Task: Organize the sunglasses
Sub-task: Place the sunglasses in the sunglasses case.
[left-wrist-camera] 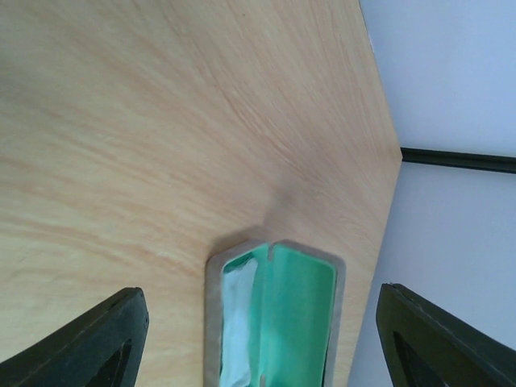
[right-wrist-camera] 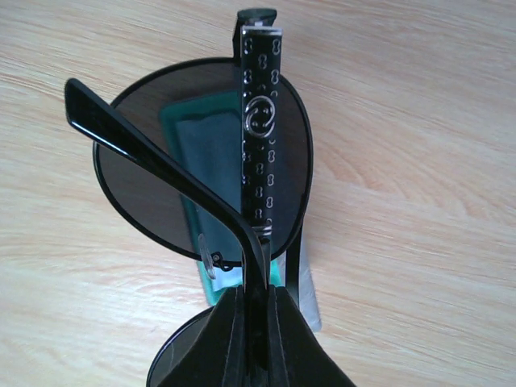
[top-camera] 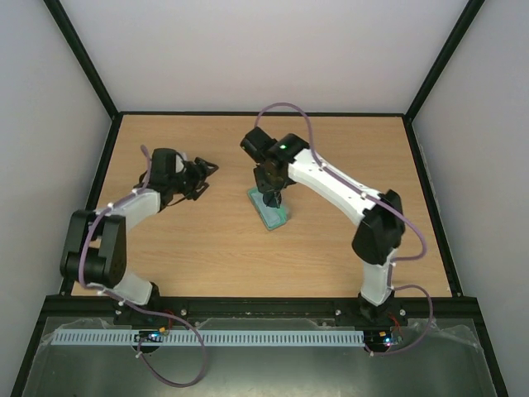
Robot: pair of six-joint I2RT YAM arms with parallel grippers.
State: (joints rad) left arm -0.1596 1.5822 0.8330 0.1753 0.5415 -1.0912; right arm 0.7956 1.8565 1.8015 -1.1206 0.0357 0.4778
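My right gripper (right-wrist-camera: 260, 294) is shut on the sunglasses (right-wrist-camera: 161, 169), a dark wire-frame pair with round dark lenses and slim temple arms, and holds them folded just above the open grey case. In the top view the right gripper (top-camera: 272, 198) hangs over the case (top-camera: 269, 208) mid-table. The case's green lining shows through a lens in the right wrist view (right-wrist-camera: 181, 113). The left wrist view shows the open case (left-wrist-camera: 274, 318) with the light blue cloth (left-wrist-camera: 238, 322) lying in its left half. My left gripper (top-camera: 207, 175) is open and empty, left of the case.
The wooden table (top-camera: 207, 248) is ringed by a black frame and white walls (top-camera: 264, 50). The table's far edge and wall corner show in the left wrist view (left-wrist-camera: 451, 157).
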